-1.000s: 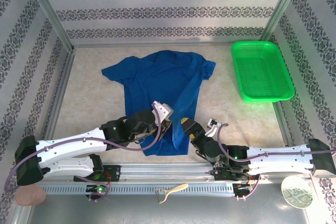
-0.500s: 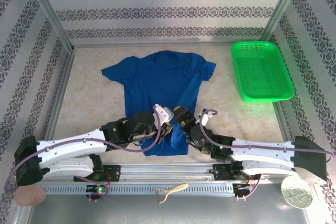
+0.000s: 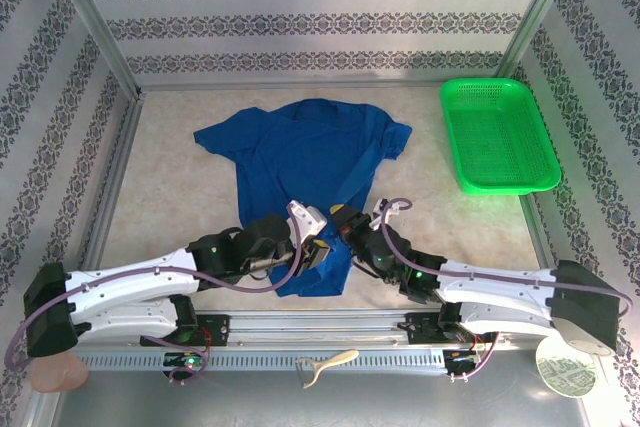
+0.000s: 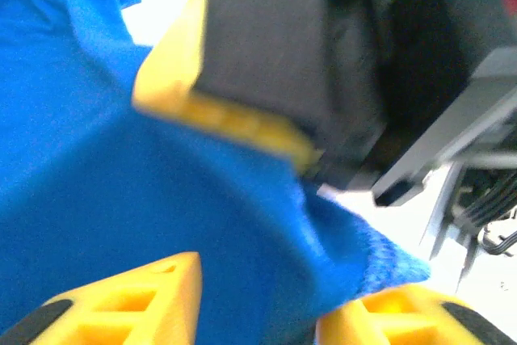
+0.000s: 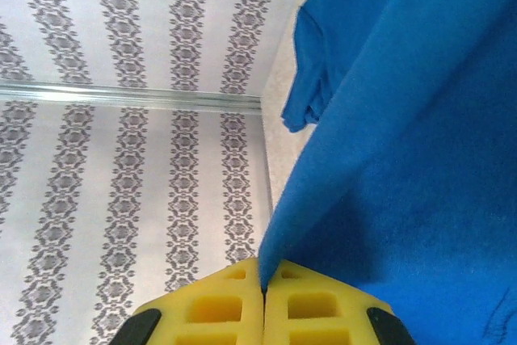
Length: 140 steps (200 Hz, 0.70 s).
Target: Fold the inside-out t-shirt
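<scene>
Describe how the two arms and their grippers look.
Both arms have white link shells with black joints and black base blocks. A thin purple cable loops along the left arm and the right arm. The right gripper has yellow fingers with hollow cells and black backing; the left gripper looks the same.

This looks like a lab's robot test cell. The table [image 3: 180, 197] is boxed in by patterned wall panels [image 3: 320, 17] on bare metal posts [image 3: 95, 22] (homely wallpaper, workshop framing), and two robot arms [image 3: 120, 287] are bolted to a metal rail [image 3: 320, 329] at its near edge.
</scene>
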Tool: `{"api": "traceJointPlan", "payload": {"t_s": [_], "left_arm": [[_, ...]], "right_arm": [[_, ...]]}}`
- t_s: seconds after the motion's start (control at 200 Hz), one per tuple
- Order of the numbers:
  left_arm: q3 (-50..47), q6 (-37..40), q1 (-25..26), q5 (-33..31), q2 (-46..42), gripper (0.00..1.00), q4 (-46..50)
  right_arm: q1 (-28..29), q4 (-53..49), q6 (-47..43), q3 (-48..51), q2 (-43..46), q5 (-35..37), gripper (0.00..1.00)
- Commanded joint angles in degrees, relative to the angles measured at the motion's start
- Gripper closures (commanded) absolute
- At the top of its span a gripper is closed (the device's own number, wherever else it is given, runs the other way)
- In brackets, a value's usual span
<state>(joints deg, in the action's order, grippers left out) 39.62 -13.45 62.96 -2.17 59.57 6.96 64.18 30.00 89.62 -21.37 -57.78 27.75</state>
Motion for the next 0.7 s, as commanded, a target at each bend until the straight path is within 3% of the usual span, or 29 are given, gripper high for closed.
{"api": "traceJointPlan", "payload": {"t_s": [0.0, 0.29, 0.694], "left_arm": [[-3.24, -1.35, 1.39, -4.42, -1.72, 0.54, 2.21], [-9.37, -5.71, 11.66, -15.19, 0.62, 0.39, -4.06], [-9.08, -6.88, 13.52, -16.20, 7.74, 0.27, -15.10]], "right_arm": [[-0.64, -4.11, -2.60, 0.54, 4.44, -0.29, 1.00], [-1.14, -9.57, -3.01, 1.13, 9.29, 0.35, 1.00], [-1.22, -10.85, -2.28, 1.33, 9.87, 0.64, 1.00]]}}
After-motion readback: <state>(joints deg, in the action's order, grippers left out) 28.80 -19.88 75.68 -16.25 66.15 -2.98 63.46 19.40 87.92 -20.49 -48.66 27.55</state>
